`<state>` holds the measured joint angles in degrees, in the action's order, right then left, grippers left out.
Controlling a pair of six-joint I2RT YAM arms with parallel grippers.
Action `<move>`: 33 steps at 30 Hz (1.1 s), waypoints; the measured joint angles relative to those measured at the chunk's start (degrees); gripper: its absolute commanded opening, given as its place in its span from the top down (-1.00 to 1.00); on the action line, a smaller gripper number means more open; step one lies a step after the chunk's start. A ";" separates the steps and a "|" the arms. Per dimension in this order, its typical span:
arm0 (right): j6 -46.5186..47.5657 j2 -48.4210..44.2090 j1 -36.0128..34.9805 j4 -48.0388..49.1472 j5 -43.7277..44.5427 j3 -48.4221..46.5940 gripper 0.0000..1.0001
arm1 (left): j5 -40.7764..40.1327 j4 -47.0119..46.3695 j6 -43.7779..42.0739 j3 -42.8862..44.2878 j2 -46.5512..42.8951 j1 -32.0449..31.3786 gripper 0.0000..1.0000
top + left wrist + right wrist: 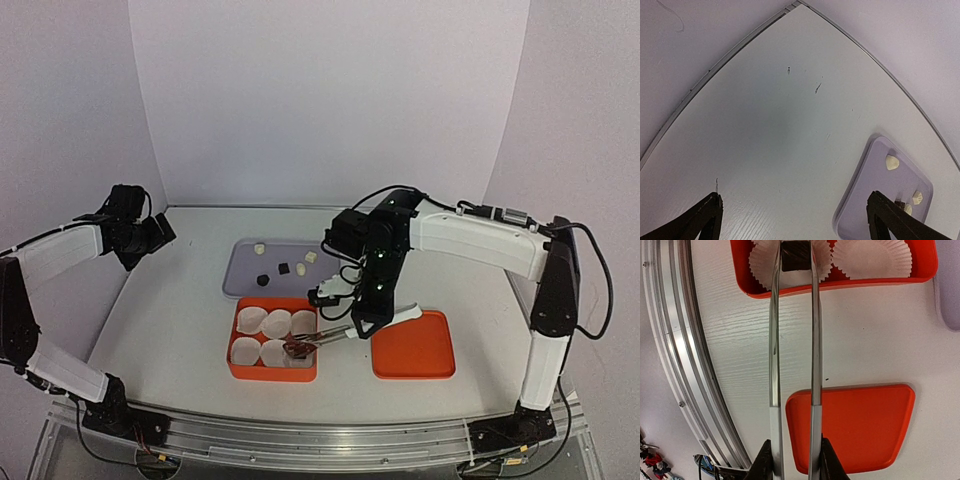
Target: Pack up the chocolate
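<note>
Left gripper (797, 220): fingers spread wide, holding nothing, raised over the table (170, 330), well apart from the work.
Lavender tray (240, 285): five loose chocolates (283, 268), three cream and two dark.
Orange box (272, 376): six paper cups (250, 320); no chocolate seen in them.
Tongs (774, 340): pinching a dark chocolate (795, 255) over the near-right cup.
Right gripper (792, 465): clamped on the tongs' handles.
Orange lid (415, 350): flat, just beside the box.
Step, as judged: first placement. The next move calls for lowering into the cup, then easing the squeeze.
Writing: none legible.
</note>
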<state>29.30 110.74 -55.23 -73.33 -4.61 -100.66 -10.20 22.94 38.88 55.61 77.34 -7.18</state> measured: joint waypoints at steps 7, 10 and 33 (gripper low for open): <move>0.65 0.28 -0.74 -0.06 1.49 -0.85 0.54 | -0.04 -0.02 -0.28 -0.25 0.00 0.00 -0.99; 0.73 0.66 -0.95 0.00 2.07 -1.49 0.52 | -0.05 0.00 -0.54 -0.25 0.00 0.00 -0.99; 1.01 2.08 -1.72 -0.01 4.69 -2.86 0.31 | -0.55 -0.02 -1.38 -0.25 0.00 0.00 -0.99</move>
<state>30.30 112.82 -56.95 -73.34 0.08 -103.53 -10.74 22.92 37.50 55.35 77.34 -7.18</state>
